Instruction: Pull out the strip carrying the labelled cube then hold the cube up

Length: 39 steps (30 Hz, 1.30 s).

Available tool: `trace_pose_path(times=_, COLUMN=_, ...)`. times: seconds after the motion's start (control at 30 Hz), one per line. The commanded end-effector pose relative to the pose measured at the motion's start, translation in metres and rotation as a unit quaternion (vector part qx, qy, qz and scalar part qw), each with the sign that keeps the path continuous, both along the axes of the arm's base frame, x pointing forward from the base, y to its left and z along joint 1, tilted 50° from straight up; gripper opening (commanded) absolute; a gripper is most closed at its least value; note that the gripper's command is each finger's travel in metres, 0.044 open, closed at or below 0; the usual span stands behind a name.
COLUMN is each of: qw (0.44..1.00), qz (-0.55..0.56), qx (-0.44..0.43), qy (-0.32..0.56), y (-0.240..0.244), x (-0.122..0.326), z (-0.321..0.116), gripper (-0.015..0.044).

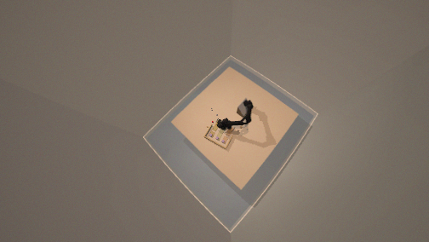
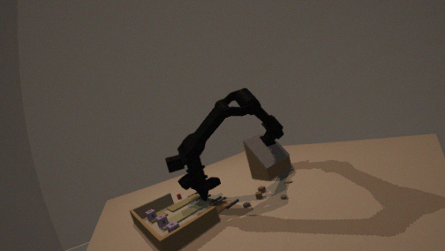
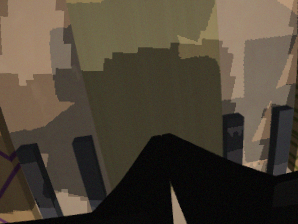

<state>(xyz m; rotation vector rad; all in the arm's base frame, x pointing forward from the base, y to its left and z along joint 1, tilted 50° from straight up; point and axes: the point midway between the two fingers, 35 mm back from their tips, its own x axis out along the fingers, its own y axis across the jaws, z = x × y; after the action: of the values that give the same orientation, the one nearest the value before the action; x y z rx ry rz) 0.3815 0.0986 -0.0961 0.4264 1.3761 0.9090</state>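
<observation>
Three little purple cubes (image 2: 161, 219) sit in a row at the lower-left end of the shallow tray (image 2: 185, 230), so that's where the task's cube is, though no label can be read at this size. The tray rests on the tan worktop (image 2: 353, 186) in the lower left of the exterior view, with olive strips (image 2: 183, 205) running lengthwise through it toward the arm.

The gripper (image 2: 204, 193) is pinched fully closed with nothing in it, tip pointing straight down at the right-hand end of the tray, just over the strip ends. In the wrist view its black fingers fill the bottom of the frame, and right above them lies a dark olive strip (image 3: 160, 103), with dark upright pegs (image 3: 87, 163) on either side. Can't tell whether the tip is touching that strip or just above it.

A tiny red block (image 2: 179, 195) sits near the tray's far edge, and a few brown bits (image 2: 261, 190) lie scattered near the grey base block (image 2: 265, 159).
</observation>
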Motion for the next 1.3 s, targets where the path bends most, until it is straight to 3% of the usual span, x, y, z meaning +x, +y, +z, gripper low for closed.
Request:
trace_pose_path(times=0.0, qw=1.0, qz=-0.003, qx=0.001, qy=0.003, y=0.0, x=-0.001, z=-0.001, gripper=0.0)
trace_pose_path(times=1.27, qw=1.0, qz=-0.003, qx=0.001, qy=0.003, y=-0.002, x=-0.014, z=-0.006, gripper=0.0)
